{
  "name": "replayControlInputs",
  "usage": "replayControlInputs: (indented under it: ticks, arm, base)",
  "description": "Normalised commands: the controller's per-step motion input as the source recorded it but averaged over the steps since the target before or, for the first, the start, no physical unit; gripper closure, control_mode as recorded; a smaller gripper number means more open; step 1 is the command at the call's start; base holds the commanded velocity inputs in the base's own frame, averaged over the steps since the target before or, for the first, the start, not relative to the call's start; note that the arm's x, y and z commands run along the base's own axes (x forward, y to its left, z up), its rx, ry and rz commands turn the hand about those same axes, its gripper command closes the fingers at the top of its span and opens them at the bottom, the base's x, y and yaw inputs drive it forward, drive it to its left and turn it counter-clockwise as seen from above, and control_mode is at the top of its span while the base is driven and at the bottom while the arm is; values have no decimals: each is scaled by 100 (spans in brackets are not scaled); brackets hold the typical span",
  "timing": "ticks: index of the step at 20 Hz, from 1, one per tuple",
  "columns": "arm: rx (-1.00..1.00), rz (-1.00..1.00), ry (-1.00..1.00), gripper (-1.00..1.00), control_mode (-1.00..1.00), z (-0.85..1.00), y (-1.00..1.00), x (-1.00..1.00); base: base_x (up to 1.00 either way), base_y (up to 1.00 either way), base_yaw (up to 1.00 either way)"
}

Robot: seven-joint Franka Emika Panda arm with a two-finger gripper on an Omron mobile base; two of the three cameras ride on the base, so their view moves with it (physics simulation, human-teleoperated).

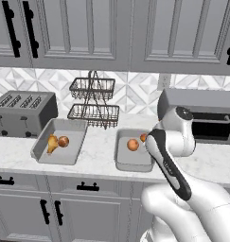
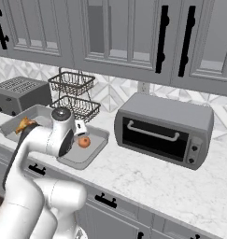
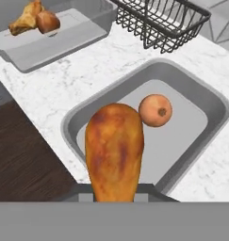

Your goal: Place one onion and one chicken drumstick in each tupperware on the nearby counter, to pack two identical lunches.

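Above the long white marble-look bench (image 1: 100,156), pinched in the end effector (image 3: 115,195): a slim orange-brown club-shaped chicken drumstick (image 3: 114,150), hanging over the nearer shallow light-grey rectangular tupperware tray (image 3: 200,94). Inside that tray, one small round orange-brown onion (image 3: 155,110), just beside the drumstick's upper end in the hand view. In the second, matching grey tray (image 1: 43,147) to the left, near a grey slotted toaster (image 1: 22,112): a lumpy golden-yellow drumstick (image 1: 52,142) touching a second onion (image 1: 63,141). Behind both trays, a two-tier black wire basket (image 1: 93,101); to the right, a grey toaster oven (image 2: 164,128).
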Motion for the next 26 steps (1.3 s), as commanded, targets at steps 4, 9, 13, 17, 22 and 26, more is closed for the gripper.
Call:
replayControlInputs:
  ticks: [4, 9, 13, 17, 22, 26]
  arm:
    - [-8, 1, 8, 100, -100, -18, 21, 11]
    - [-9, 7, 0, 100, -100, -59, 3, 10]
    - [-5, 10, 0, 100, -100, -63, 0, 20]
    - [-1, 13, 0, 100, -100, -44, 0, 28]
    - [0, 9, 0, 100, -100, -29, 0, 30]
    - [0, 6, 0, 100, -100, -35, 0, 30]
  base:
    - [0, 0, 0]
    - [0, 0, 0]
    - [0, 0, 0]
    - [0, 0, 0]
    - [0, 0, 0]
    - [0, 0, 0]
